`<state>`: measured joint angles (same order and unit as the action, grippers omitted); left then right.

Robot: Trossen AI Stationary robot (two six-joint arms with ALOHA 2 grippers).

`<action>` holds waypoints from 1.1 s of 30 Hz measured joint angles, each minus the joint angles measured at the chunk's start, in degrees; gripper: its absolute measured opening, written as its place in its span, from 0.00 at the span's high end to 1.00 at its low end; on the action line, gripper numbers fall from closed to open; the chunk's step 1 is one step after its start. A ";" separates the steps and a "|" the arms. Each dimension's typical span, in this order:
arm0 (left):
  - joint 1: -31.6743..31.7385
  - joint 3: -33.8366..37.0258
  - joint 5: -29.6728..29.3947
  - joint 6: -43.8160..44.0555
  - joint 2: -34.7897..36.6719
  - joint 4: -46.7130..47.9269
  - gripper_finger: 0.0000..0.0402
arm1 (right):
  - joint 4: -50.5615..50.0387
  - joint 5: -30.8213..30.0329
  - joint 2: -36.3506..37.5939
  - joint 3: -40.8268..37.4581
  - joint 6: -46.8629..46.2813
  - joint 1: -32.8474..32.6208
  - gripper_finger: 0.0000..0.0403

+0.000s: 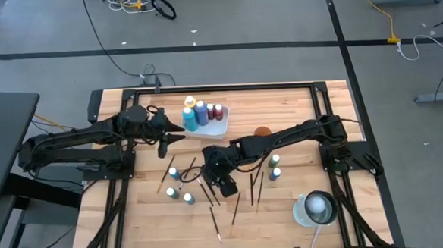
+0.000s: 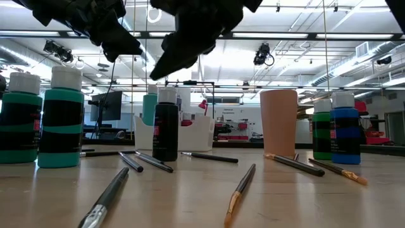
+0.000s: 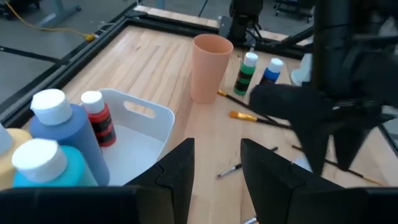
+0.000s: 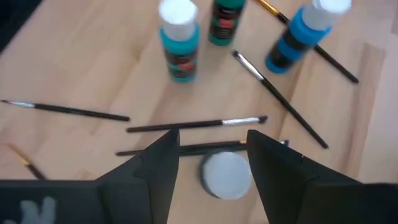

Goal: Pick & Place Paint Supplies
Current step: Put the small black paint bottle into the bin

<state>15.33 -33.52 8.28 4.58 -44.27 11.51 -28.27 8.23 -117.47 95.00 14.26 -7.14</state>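
My right end effector (image 4: 208, 162) hangs over the middle of the bench (image 1: 296, 105), its fingers partly open and empty, with the white cap of a small bottle (image 4: 225, 175) showing straight down between them. Two thin brushes (image 4: 196, 124) lie just beside that cap, so I judge a straight descent is needed to avoid nudging them. My left end effector (image 3: 214, 171) waits at about nine o'clock of the bench, just beside the white tray (image 3: 146, 121), its fingers apart and holding nothing.

The tray sits near twelve o'clock and already holds several bottles: a blue one (image 3: 62, 127), a teal one (image 3: 46, 168) and a dark red one (image 3: 99, 121). Other bottles stand loose: a few at about half past eight of centre (image 1: 177, 183), and a green (image 3: 247, 73) and a blue pair (image 3: 270, 70) toward three o'clock, near the orange-brown cup (image 3: 210, 59). Brushes are scattered from centre down toward six o'clock.

The bottles look light, stiff and smooth-sided, probably a little slippery; I would take one around the body below the cap, fingers on opposite sides. The brushes look featherlight and lie flat, hard to pinch off wood; mid-handle seems best.

Open room lies at five and seven o'clock; the black frame (image 1: 227, 87) hems in the far edge.
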 joint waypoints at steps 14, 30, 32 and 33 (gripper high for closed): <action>0.00 0.00 0.39 -0.44 0.00 -0.68 0.65 | -1.94 0.04 -2.11 -0.08 -3.35 1.10 0.52; 0.00 0.00 0.39 -0.46 0.00 -0.68 0.65 | -2.95 4.81 -2.15 -0.02 -4.80 1.11 0.72; 0.00 0.00 0.39 -0.46 0.00 -0.68 0.65 | -2.94 4.48 -1.69 -0.02 -4.46 1.08 0.72; 0.00 0.00 0.38 -0.46 0.00 -0.68 0.65 | -3.03 4.35 -1.06 -0.02 -4.10 1.06 0.72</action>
<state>15.33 -33.52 8.66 4.12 -44.27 10.83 -31.30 12.58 -118.53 94.98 10.17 -6.08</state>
